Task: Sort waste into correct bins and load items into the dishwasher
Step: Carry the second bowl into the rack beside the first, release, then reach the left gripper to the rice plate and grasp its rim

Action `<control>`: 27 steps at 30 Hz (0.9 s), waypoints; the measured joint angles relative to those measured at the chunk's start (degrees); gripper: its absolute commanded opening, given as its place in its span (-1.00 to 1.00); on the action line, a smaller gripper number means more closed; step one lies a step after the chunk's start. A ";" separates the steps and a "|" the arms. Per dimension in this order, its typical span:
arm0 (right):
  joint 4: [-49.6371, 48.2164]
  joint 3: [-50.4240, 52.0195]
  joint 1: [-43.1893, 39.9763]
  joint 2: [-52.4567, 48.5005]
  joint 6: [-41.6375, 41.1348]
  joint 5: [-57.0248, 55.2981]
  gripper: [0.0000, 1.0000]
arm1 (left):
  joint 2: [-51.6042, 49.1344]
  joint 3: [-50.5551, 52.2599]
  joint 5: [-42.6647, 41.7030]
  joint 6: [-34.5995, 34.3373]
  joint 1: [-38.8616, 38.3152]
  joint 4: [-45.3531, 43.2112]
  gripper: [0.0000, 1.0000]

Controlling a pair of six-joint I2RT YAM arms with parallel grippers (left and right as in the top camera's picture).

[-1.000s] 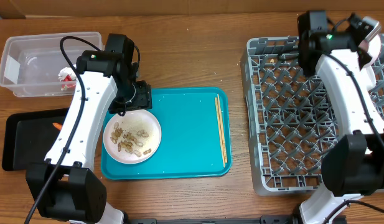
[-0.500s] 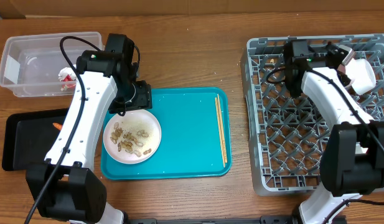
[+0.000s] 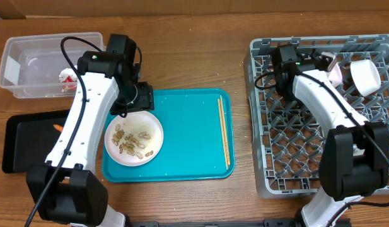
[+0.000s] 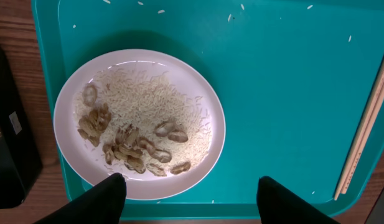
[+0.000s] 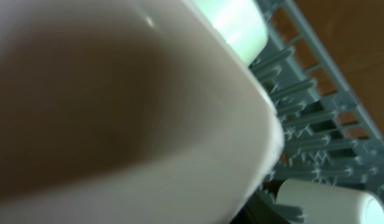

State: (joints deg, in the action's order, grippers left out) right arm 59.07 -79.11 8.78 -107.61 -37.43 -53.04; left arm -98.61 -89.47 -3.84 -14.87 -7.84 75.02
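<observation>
The left claw (image 4: 195, 202) is held wide and empty, well above the white plate (image 4: 142, 59); one dark finger (image 4: 104, 199) is seen over the plate's edge and the other over the bare teal tray (image 4: 291, 81). The plate is set at the left end of that tray and is strewn with rice (image 4: 148, 99) and tan food scraps (image 4: 132, 152). The chopsticks (image 4: 366, 124) are laid side by side along the tray's right edge, well apart from the plate. Left of the tray, the orange carrot (image 3: 57, 128) is found in the black tray (image 3: 24, 148), and the red wrapper (image 3: 69, 79) in the clear tub (image 3: 49, 38) behind it; much of both bins' right sides is covered by the left arm in the overhead view. On the right of the table (image 3: 194, 57) the grey dish rack (image 3: 295, 139) is crossed by the right arm. A white bowl (image 5: 117, 112) is being let go edge-on by the right claw (image 3: 330, 63) in the rack's far part. The right wrist view is almost filled by this bowl, so the fingers themselves are hidden there. A second white bowl (image 3: 364, 77) is seen just beside it in the rack, and a white cup (image 5: 325, 202) is lying among the pegs.
</observation>
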 measured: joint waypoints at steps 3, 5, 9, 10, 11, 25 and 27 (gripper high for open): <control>1.57 0.00 -0.02 0.00 0.09 3.41 -0.13 | 0.00 0.00 0.00 0.02 0.00 0.00 0.39; 2.29 0.00 -0.07 0.00 0.13 4.76 -0.11 | 0.00 0.00 0.00 0.02 0.00 0.00 0.39; 3.04 0.00 -0.07 0.00 0.13 6.19 -0.11 | 0.00 0.00 -0.02 0.02 0.00 0.00 0.39; 3.19 0.00 -0.07 0.02 0.13 6.34 -0.08 | 0.00 0.00 -0.02 0.02 0.00 0.00 0.39; 3.21 0.00 -0.07 0.02 0.13 6.34 0.01 | 0.00 0.00 0.00 0.00 0.00 0.02 0.39; -1.68 -1.49 -7.21 0.02 0.20 3.52 0.34 | 0.00 0.00 -0.02 0.02 0.00 0.24 0.39; -1.81 -2.47 -7.74 0.02 0.79 3.30 0.34 | 0.00 0.00 -0.02 0.02 0.00 0.22 0.39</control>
State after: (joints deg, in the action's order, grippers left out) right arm 57.25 -81.58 1.04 -107.59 -36.64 -49.74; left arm -98.61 -89.47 -3.86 -14.85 -7.84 75.24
